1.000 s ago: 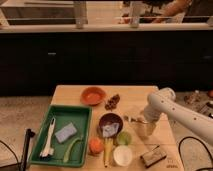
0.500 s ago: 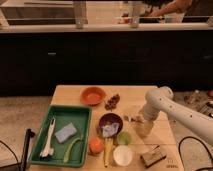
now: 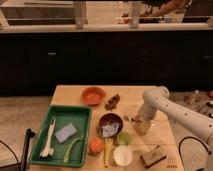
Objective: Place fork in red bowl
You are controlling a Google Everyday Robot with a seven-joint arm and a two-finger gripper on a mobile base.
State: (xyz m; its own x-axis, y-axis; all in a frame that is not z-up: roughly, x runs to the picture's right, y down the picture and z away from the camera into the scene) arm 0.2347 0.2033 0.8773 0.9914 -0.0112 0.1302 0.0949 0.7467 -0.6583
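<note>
Pale gripper [image 3: 140, 126] low over the right side of the light wooden table [image 3: 70, 95]; whether it is wide, narrow or holding cannot be told | smooth white arm [image 3: 165, 102] arches down from the right, elbow high | thin brown and whitish fork [image 3: 127, 119] just left of gripper, near the dark maroon bowl [image 3: 111, 120] | shallow round orange-red bowl [image 3: 93, 95] well apart, toward table's far edge
</note>
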